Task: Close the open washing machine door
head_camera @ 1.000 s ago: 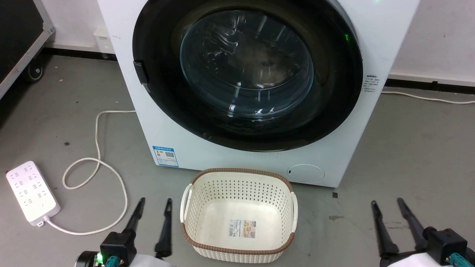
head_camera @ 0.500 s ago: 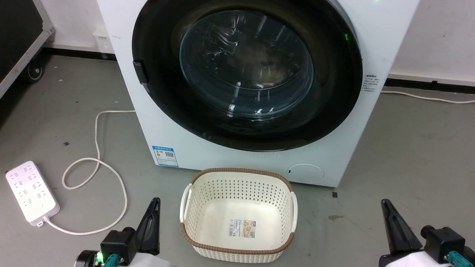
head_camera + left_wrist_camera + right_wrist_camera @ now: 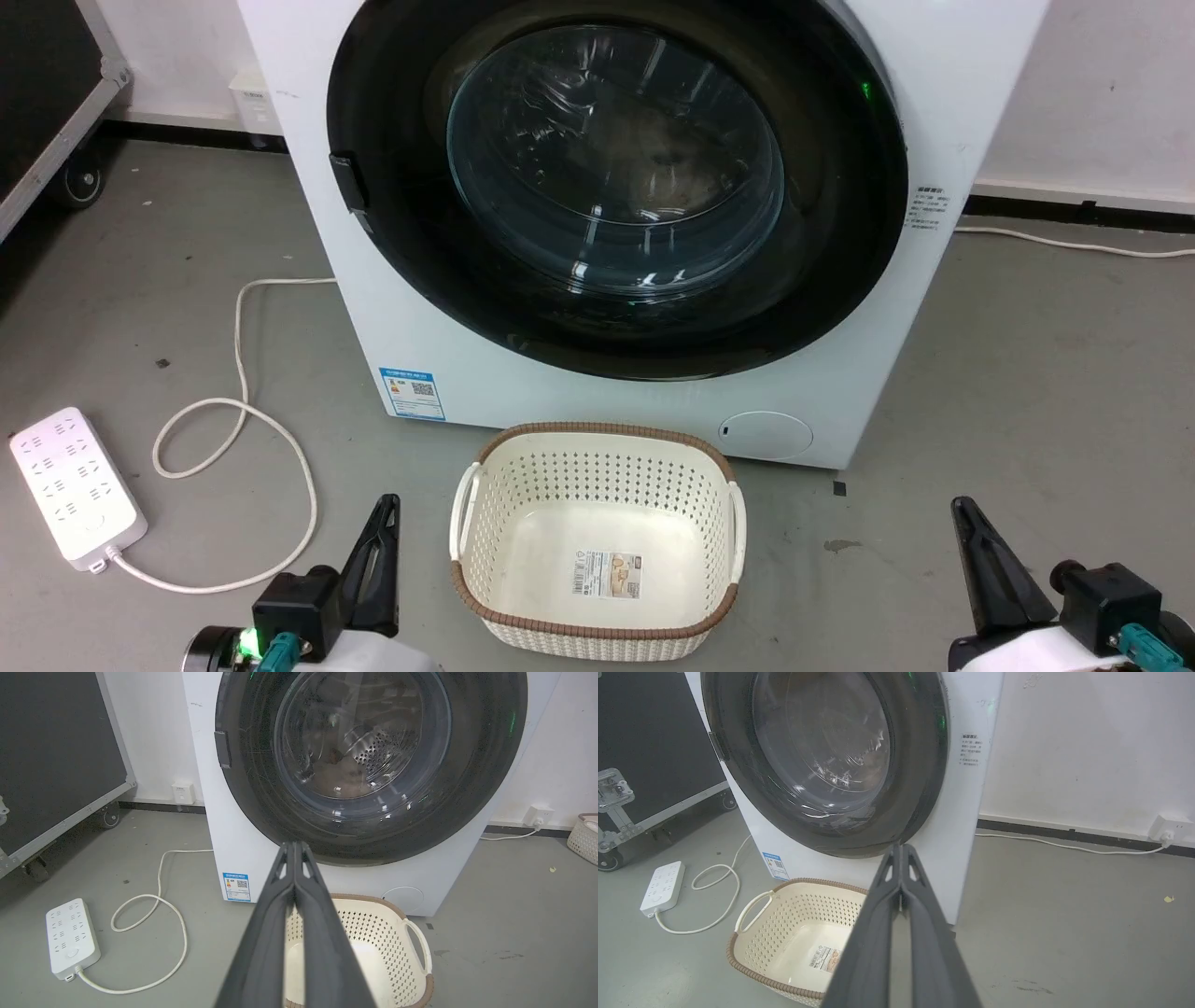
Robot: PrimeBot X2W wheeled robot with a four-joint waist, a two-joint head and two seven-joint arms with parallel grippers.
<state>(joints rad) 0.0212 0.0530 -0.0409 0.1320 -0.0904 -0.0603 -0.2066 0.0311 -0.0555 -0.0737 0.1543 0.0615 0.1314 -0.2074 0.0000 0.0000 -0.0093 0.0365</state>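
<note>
Grey floor [image 3: 1027,373] underfoot, white wall [image 3: 1120,93] behind. Standing toward the floor's far edge: washer [image 3: 934,93], with door [image 3: 616,177] taking up most of its front. Appears to lie flat against that front already, with no gap to be made out along the rim in the right wrist view; cannot tell whether latched. Just before the washer's foot: basket [image 3: 597,434], empty. Low at the near edge, both tools pinched shut on nothing: left gripper [image 3: 385,509] just beside the basket's left side, right gripper [image 3: 962,509] well off to its right. Relative to both, door ahead and above, face turned squarely toward them, dark latch block [image 3: 347,182] on its left rim. Left arm nearer that block, so probably the one for any last push: up and straight forward, pressing the door's edge by the block.
</note>
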